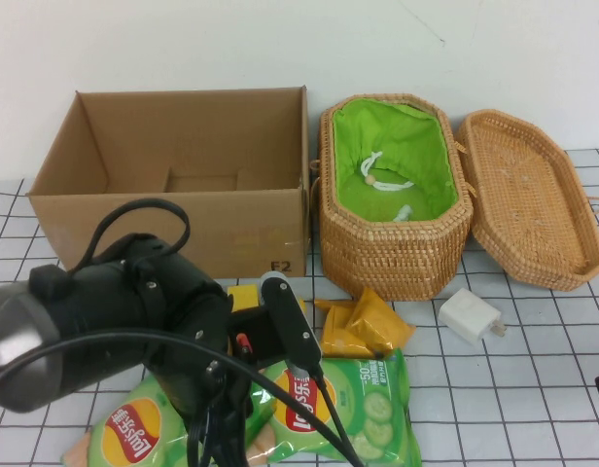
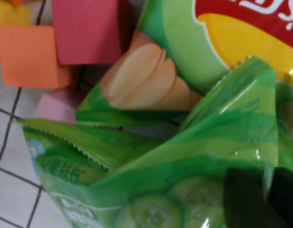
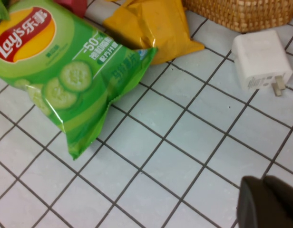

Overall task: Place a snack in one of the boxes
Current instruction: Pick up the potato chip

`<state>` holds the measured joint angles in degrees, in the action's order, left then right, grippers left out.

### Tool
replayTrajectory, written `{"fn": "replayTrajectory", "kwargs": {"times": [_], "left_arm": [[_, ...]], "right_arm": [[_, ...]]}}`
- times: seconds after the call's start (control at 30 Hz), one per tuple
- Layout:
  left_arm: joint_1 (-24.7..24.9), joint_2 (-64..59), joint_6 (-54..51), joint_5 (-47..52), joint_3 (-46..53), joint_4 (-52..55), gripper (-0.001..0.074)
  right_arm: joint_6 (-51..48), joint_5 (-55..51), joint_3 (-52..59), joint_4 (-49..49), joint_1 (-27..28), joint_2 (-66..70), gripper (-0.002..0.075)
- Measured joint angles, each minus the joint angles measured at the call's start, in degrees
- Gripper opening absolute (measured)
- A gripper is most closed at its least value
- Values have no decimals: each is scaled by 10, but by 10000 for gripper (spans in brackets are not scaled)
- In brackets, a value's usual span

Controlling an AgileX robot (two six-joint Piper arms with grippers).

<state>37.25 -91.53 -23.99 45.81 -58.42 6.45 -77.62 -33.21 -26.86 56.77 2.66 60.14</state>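
Left tool point(image 2: 260, 199) is down low over the snack pile at the near table point(image 1: 533, 389) edge, dark fingertips against the green chip bag point(image 2: 194, 156). Looks like a pinch on the bag's crimped edge, but can't tell for sure. A second green bag point(image 1: 134, 428) lies under and beside it, foam blocks point(image 2: 51, 42) just past. Yellow snack pack point(image 1: 363, 326) sits beyond the tool, near the wicker basket point(image 1: 392, 248); cardboard box point(image 1: 173, 175) further back. Right tool point(image 3: 272, 204) hovers over bare tiles, charger point(image 3: 260, 59) ahead; it's shut on nothing.
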Motion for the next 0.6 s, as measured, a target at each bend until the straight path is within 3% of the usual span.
{"fn": "replayTrajectory", "kwargs": {"times": [0.07, 0.17, 0.43, 0.6], "left_arm": [[0, 0, 1, 9, -6, 2, 63], [0, 0, 9, 21, -14, 11, 19], [0, 7, 123, 60, -48, 41, 0], [0, 90, 253, 55, -31, 29, 0]], "right_arm": [[0, -1, 0, 1, 0, 0, -1], [0, -1, 0, 1, 0, 0, -1], [0, -3, 0, 2, 0, 0, -1], [0, -9, 0, 2, 0, 0, -1]]}}
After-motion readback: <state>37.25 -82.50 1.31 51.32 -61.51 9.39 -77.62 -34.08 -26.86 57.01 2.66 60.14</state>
